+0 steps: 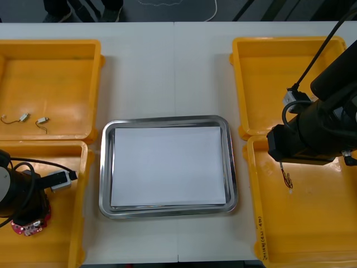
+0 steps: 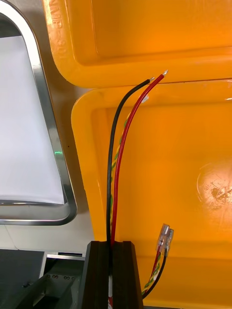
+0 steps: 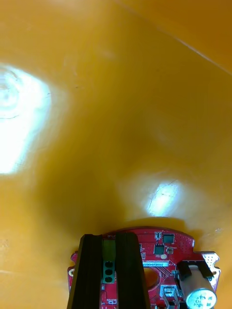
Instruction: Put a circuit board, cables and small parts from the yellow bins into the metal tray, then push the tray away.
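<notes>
Zero things are lying in the metal tray (image 1: 106,167) yet. The right hand (image 2: 110,244) is pinching the cables (image 2: 118,159), and the left hand (image 3: 108,239) is pinching a circuit board (image 3: 164,251).

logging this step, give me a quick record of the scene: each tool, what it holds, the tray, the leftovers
left tool: shut on the red circuit board, in the near-left bin
right tool: shut on black and red cables, over the near-right bin
metal tray: between the bins, white inside, nothing in it yet
small metal parts: two, in the far-left bin
</notes>
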`<state>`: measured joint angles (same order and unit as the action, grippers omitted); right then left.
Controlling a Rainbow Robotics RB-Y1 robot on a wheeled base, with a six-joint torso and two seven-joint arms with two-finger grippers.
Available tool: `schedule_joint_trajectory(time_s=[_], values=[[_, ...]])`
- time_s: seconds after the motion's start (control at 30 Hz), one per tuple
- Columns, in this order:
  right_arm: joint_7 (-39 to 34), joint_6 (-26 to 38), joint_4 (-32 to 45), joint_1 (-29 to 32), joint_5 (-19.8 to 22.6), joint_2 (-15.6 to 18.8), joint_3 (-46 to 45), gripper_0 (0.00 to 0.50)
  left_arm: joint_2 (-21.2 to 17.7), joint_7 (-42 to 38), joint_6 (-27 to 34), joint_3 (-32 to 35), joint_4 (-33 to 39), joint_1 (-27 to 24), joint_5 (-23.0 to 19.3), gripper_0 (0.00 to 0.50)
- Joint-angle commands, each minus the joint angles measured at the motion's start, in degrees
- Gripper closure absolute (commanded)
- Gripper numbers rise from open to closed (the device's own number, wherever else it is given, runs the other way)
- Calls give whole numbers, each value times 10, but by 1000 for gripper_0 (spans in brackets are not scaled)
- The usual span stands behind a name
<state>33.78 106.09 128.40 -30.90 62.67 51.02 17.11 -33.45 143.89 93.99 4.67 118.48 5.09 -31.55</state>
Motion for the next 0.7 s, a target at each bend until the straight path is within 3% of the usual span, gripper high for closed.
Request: schedule_joint_trajectory(time_s=[0.03, 0.33, 0.7], values=[[-36, -4, 4, -20, -4, -4, 6, 500, 8, 63, 11, 35, 32, 7, -8, 500], [-36, -6, 4, -20, -4, -3, 6, 500, 8, 38, 81, 104, 90, 7, -30, 500], [-36, -8, 4, -20, -3, -1, 6, 500, 8, -119, 160, 146, 184, -10, -53, 500]])
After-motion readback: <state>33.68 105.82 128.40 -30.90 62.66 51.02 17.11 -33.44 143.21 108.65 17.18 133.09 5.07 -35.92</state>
